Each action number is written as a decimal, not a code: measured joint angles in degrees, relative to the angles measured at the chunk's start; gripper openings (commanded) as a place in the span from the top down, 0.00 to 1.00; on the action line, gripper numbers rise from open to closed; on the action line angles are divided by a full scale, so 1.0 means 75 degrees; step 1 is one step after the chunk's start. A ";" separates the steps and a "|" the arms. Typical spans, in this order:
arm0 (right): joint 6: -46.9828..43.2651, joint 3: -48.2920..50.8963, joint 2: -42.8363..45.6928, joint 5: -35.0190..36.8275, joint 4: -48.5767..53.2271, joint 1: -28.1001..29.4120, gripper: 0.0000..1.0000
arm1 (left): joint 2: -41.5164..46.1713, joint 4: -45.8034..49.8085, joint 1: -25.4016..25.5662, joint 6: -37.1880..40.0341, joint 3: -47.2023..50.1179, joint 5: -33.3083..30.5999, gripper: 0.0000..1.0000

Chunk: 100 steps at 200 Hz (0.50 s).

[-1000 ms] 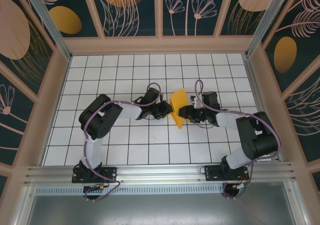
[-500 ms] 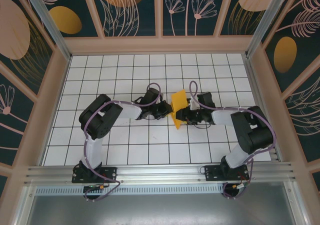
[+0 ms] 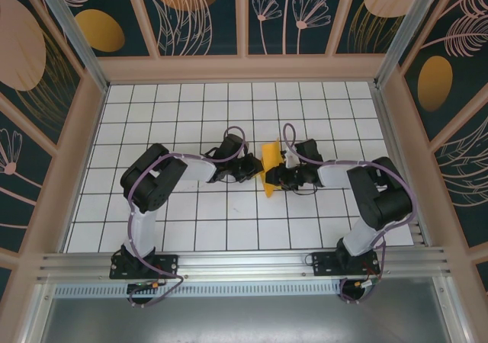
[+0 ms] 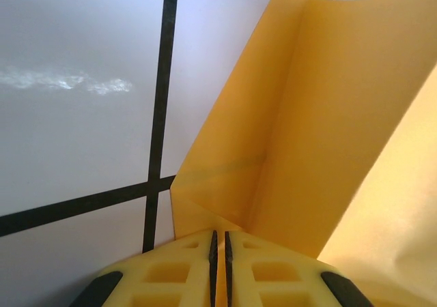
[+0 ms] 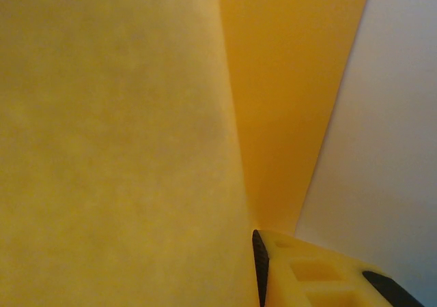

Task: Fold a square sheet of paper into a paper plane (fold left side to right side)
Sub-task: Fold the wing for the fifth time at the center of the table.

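Overhead: folded sheet of paper point(image 3: 271, 154) stands up from desk point(image 3: 191, 107); left wrist: left end effector point(image 4: 219, 237) clamped on its corner; right end effector point(image 3: 277, 177) against paper, grip unclear.

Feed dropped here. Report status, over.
Left end effector shut on the paper. Right end effector at the paper's opposite side, grip unclear. Paper part-folded, flaps standing up. Nothing seen in the way.
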<state>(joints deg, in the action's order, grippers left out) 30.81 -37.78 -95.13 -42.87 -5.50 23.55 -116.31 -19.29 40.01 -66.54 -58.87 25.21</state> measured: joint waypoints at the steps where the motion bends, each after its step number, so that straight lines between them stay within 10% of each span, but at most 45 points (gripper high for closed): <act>1: 0.0000 0.0000 -0.0003 0.0000 0.0003 0.0003 0.69 | 0.0000 0.0000 0.0000 0.0000 0.0000 0.0000 0.85; 100: -0.0017 -0.0233 -0.0242 0.0061 0.0233 0.0213 0.64 | 0.0000 -0.0009 0.0000 0.0000 0.0009 0.0000 0.85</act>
<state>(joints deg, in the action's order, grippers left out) 30.68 -39.53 -96.95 -42.41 -3.75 25.15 -116.31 -19.35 40.01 -66.54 -58.81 25.21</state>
